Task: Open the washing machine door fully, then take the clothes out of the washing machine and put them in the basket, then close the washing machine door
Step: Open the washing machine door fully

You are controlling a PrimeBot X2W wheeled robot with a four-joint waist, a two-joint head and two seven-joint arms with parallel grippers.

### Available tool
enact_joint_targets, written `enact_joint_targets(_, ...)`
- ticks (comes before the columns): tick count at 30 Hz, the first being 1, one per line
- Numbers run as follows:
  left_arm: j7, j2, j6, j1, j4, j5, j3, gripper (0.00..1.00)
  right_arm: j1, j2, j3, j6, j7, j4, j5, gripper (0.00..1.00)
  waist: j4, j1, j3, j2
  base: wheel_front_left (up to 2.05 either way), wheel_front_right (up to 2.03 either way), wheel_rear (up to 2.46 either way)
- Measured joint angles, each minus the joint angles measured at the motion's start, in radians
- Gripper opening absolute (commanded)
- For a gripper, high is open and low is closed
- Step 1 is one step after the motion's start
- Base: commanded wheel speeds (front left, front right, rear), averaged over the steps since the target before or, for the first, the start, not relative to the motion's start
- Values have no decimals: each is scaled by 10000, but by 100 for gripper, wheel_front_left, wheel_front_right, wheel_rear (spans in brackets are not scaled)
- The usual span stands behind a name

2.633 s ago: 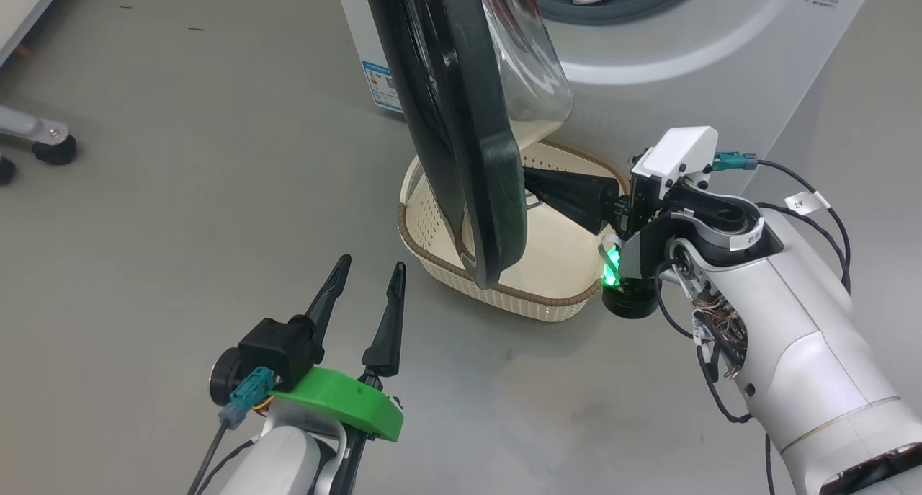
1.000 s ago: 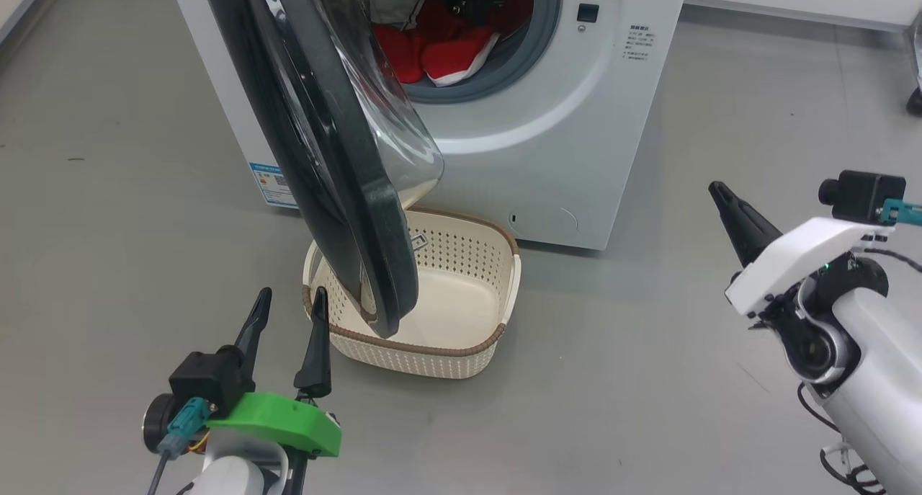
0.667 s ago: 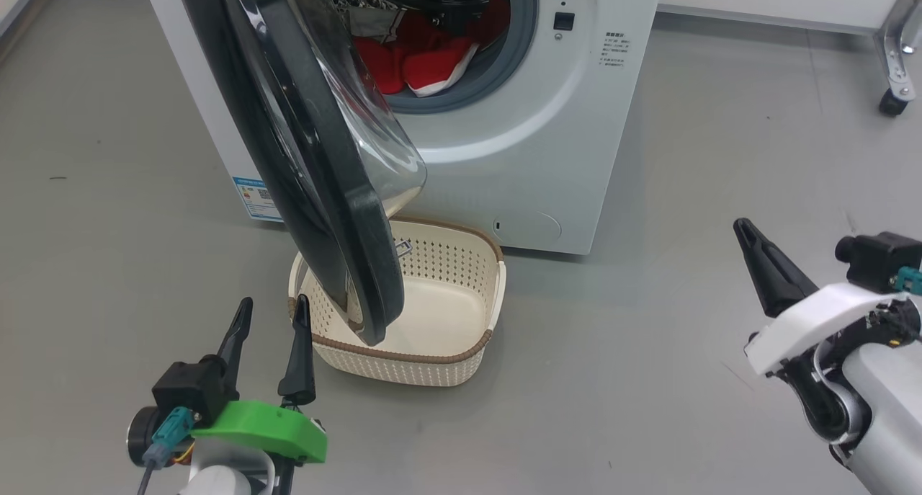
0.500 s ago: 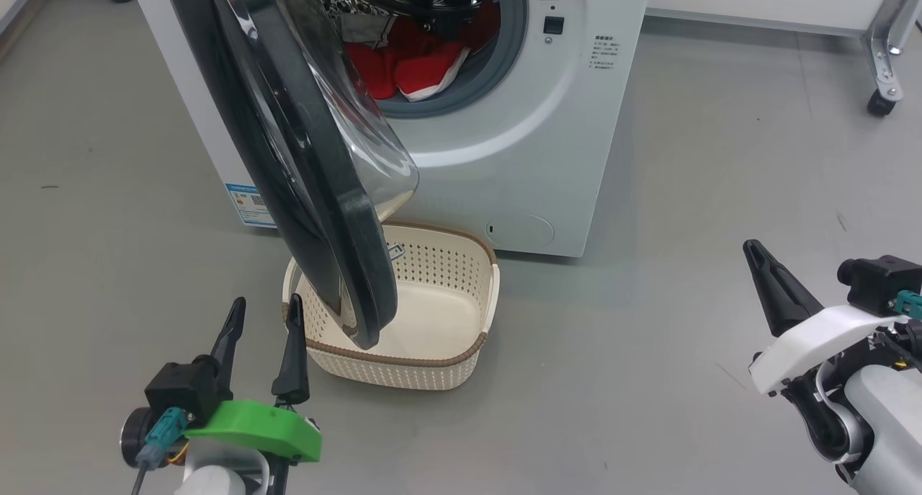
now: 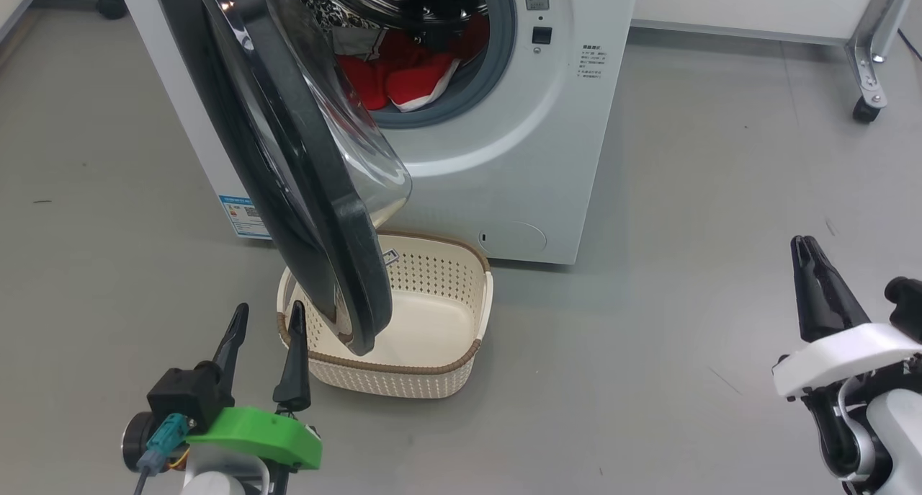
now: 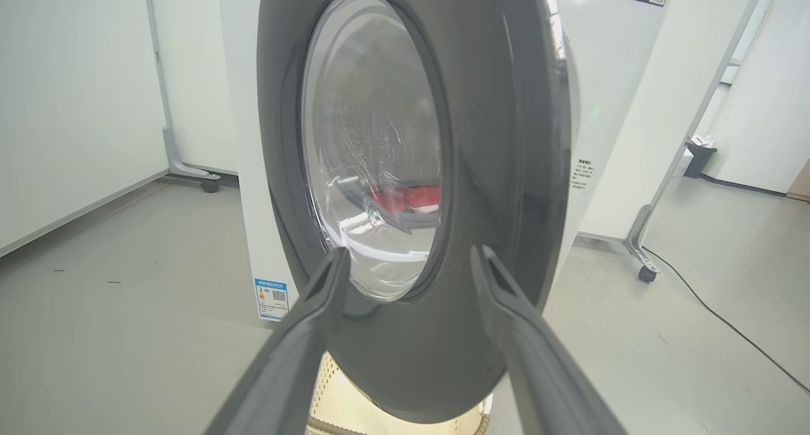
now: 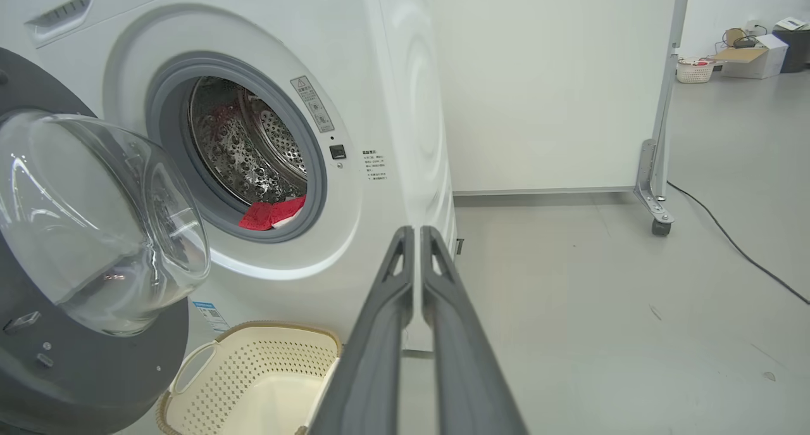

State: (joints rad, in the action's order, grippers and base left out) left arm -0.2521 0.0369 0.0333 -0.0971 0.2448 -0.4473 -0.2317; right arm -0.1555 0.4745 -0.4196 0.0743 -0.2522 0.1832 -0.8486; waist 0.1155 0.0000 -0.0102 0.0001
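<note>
Light: bright, even.
Glare: white streaks on the bulging clear glass door bowl (image 7: 95, 220).
Shadows: soft, on the grey floor (image 5: 684, 300).

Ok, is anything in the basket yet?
No, the basket shows a bare cream floor in the head view, and the red clothes lie inside the washing machine.
</note>
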Motion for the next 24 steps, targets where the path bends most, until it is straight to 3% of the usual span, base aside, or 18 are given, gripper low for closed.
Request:
enact_joint_targets(1, 0, 0, 10, 2, 0, 2, 0, 100, 153, -61, 128, 0, 0, -90, 138, 100, -7, 0, 5, 0, 0, 0, 0)
enact_joint_targets(24, 0, 2, 159, 164, 98, 81, -35, 100, 2159, -1112, 1329, 77, 0, -1469, 2217, 100, -82, 0, 15, 0, 0, 0, 0)
